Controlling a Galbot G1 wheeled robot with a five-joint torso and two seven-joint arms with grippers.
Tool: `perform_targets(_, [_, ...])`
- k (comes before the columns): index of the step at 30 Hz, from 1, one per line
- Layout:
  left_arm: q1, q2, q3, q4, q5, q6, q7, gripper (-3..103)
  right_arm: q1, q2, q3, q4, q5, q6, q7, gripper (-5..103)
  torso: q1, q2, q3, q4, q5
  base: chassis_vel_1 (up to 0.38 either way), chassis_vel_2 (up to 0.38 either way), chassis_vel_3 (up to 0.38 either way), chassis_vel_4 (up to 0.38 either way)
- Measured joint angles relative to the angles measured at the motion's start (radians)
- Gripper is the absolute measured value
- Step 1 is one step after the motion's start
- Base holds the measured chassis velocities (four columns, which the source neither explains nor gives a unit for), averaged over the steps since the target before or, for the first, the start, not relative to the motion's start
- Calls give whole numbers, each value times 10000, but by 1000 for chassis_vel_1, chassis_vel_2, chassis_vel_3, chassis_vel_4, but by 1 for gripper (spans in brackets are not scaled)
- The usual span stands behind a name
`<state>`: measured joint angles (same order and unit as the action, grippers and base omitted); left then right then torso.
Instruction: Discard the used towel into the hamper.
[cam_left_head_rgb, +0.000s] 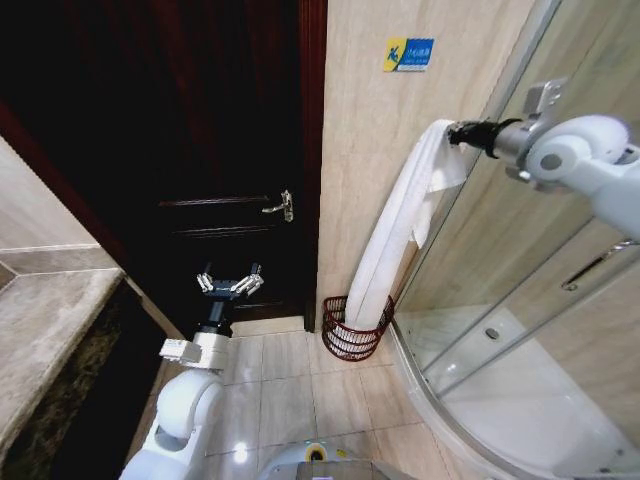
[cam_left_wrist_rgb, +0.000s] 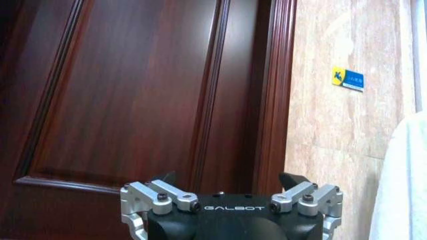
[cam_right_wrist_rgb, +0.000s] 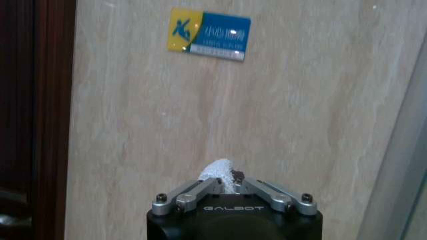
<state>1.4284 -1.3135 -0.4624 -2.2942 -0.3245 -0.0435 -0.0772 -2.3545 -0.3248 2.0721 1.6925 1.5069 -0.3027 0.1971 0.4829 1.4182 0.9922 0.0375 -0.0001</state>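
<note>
Hanging long and white from the right gripper (cam_left_head_rgb: 453, 133), which pinches its top corner, the towel (cam_left_head_rgb: 385, 245) droops with its lower end inside the reddish ribbed hamper (cam_left_head_rgb: 352, 333) by the wall. The left gripper (cam_left_head_rgb: 229, 284) waits spread near the door (cam_left_head_rgb: 180, 150).

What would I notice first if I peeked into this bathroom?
The long white towel: the right gripper holds its top end up high by the wall, and it hangs down so its bottom end sits in the hamper on the floor beside the dark door. The left gripper waits open, low down in front of that door.
</note>
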Motion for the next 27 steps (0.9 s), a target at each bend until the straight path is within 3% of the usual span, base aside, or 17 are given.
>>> perform_targets(14, [0,0,0,0,0,0,0,100,-1238,150,170,614,26,663,825,2,-413,-852,-440,0,0,0,0,0,0])
perform_targets(27, [0,0,0,0,0,0,0,100,-2056,238,61,488,-450,1200,839,2,-750,-1567,-818,0,-1,0,0,0,0])
